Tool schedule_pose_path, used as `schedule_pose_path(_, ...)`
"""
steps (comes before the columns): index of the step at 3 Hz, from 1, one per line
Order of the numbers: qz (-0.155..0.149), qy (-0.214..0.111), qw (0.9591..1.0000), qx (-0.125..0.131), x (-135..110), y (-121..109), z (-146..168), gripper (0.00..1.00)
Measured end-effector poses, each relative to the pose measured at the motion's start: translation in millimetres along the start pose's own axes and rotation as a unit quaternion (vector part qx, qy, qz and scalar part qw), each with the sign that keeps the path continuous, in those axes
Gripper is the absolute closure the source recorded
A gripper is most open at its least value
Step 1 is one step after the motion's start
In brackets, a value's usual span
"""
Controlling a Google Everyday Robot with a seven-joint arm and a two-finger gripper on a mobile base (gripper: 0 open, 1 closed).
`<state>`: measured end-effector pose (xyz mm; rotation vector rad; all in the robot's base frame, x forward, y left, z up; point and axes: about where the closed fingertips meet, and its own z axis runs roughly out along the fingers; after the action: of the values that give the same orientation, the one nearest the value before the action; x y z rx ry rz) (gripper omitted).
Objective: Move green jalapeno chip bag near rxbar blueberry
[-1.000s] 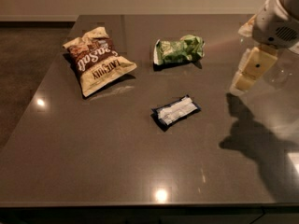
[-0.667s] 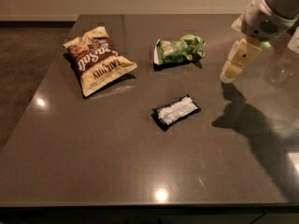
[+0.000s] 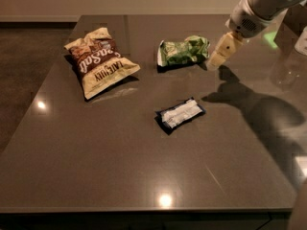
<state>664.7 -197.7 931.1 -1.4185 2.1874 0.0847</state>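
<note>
Now the gripper (image 3: 217, 58) hangs just beside the right end of the green jalapeno chip bag (image 3: 183, 51), probably to take it from that side. It is spread. The rxbar blueberry (image 3: 181, 114) lies in front of the bag, well apart.

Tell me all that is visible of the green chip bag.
The green jalapeno chip bag is a small, wrinkled packet of shiny light-green foil with pale edges. It lies flat on the dark table, toward the far side, long axis left to right. The rxbar blueberry lies apart, nearer the camera. The pincer is close at its right end; contact cannot be told.
</note>
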Motion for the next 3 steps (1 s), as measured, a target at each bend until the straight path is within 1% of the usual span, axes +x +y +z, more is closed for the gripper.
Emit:
schedule_pose_path(1,0.039,-0.023,0.999,-0.005,-12,-14,33,0.0)
schedule_pose_path(2,0.091,-0.033,0.9953,0.0,-21,-27,67,0.0)
schedule_pose_path(3,0.103,-0.024,0.9943,0.011,-29,-36,84,0.0)
